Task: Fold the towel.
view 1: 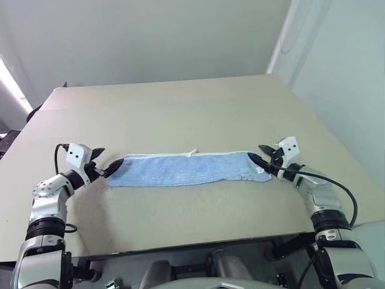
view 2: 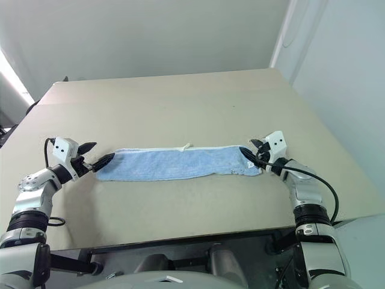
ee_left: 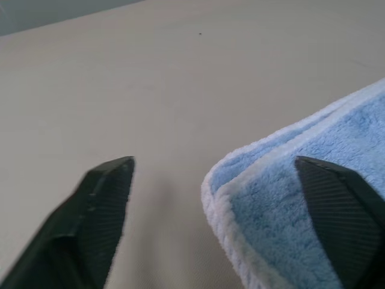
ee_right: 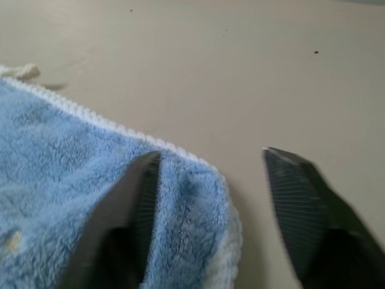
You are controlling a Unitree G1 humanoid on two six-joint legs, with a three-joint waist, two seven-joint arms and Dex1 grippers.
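Towel (view 1: 186,168), light blue terry cloth, white-stitched edging, lies as long folded strip mid beige table (view 1: 180,108). Left pincer (view 1: 106,161) and right pincer (view 1: 262,155) spread, holding nothing, flanking ends. Next fold likely needs firm re-pinch through both layers.

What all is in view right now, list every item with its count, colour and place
towel: one, light blue with white edging, folded into a long strip lying flat across the near middle of the table, a small white loop on its far edge
table: one, beige, under the towel
left gripper: one, black fingers, open, at the towel's left end, one finger over the cloth
right gripper: one, black fingers, open, at the towel's right end, one finger over the cloth
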